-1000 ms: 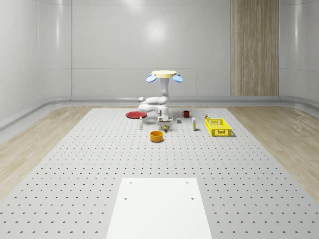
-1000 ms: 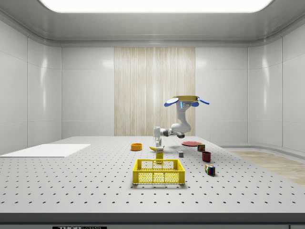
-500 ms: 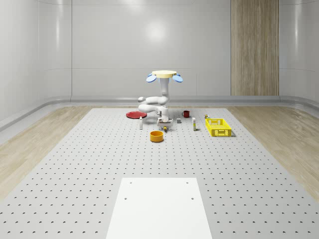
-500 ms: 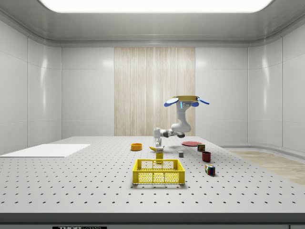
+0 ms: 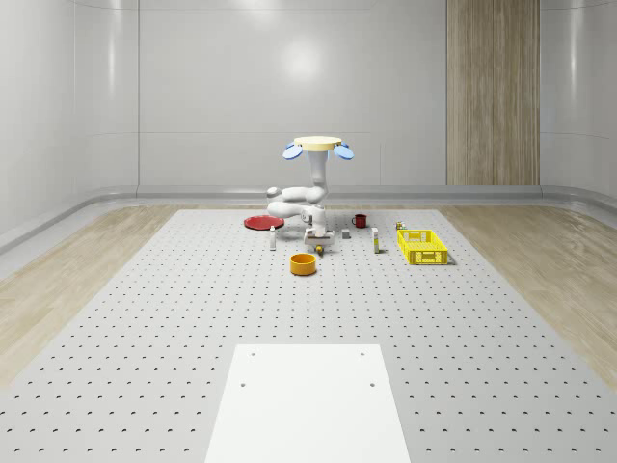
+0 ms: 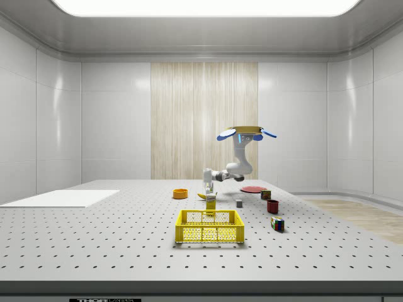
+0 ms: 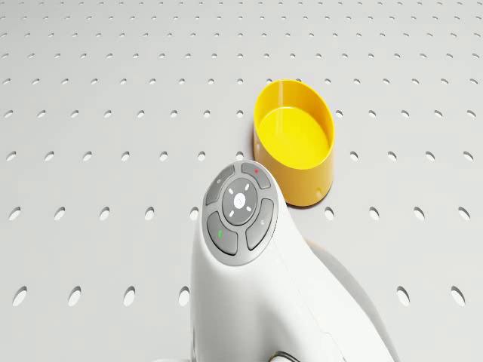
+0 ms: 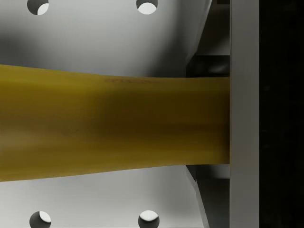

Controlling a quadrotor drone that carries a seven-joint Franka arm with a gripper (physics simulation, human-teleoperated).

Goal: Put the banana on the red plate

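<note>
Banana (image 8: 114, 123) lies right at the pincer (image 5: 317, 246), its long axis running straight across the line of the fingers, with the perforated surface (image 8: 95, 33) close behind it in the wrist view. One finger (image 8: 243, 114) stands hard against the fruit's side there; the opposite finger is out of sight, so I judge the pincer to be closed down around the banana or very nearly so, but I cannot tell for sure that the grip is made, nor whether the fruit is clear of the surface.

In the side view the drone (image 6: 246, 133) hovers above the surface, the arm bent down and forward so that the pincer sits low, just beside the orange bowl (image 5: 304, 263). The drone view looks down over the arm's wrist at that same bowl, just ahead.

What the coming move turns on: the red plate (image 5: 261, 223) lies well apart from the pincer, on the far side of the drone from the bowl, back toward the rear wall and to the whole-scene view's left. By my reading the banana must be carried up and back past a small white bottle (image 5: 274, 232) that stands between pincer and plate.
</note>
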